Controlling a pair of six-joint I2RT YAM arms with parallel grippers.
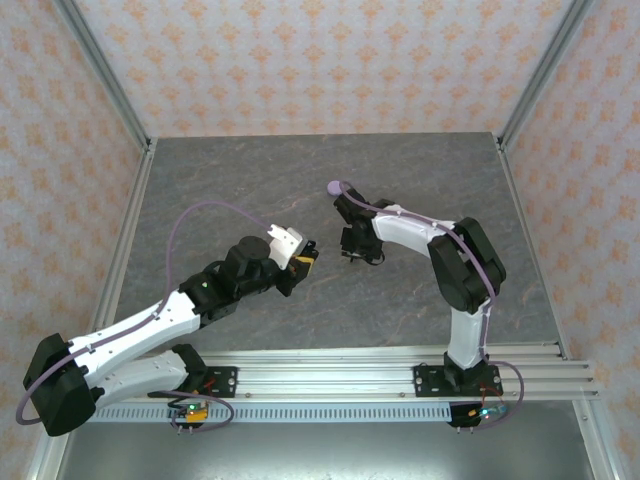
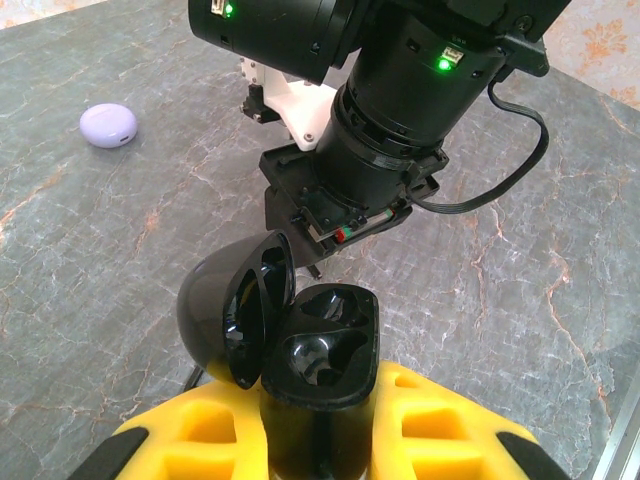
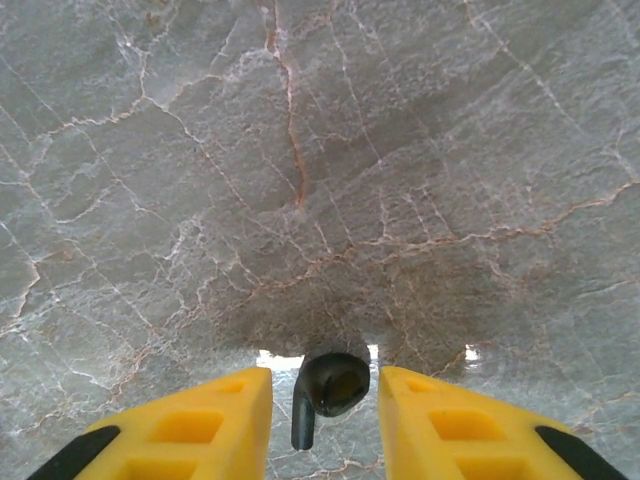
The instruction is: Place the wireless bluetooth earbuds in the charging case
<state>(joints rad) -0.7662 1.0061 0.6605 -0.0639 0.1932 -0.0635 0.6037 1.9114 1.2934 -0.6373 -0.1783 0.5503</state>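
Status: small black stemmed plastic earbud (image 3: 332, 390) is lying near centre of grey marbled table (image 3: 300, 150), sitting between the spread jaws of right claw (image 3: 325, 375) (slim gaps both sides). Left claw (image 2: 320, 425) is pinching open glossy black round charging case (image 2: 320, 350); closed lavender round case (image 2: 108, 125) is sitting toward the far edge.

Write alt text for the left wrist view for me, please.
An open black charging case, both wells empty, sits gripped between the left arm's yellow fingers. The right arm looms behind; a closed lavender case lies on the marble table.
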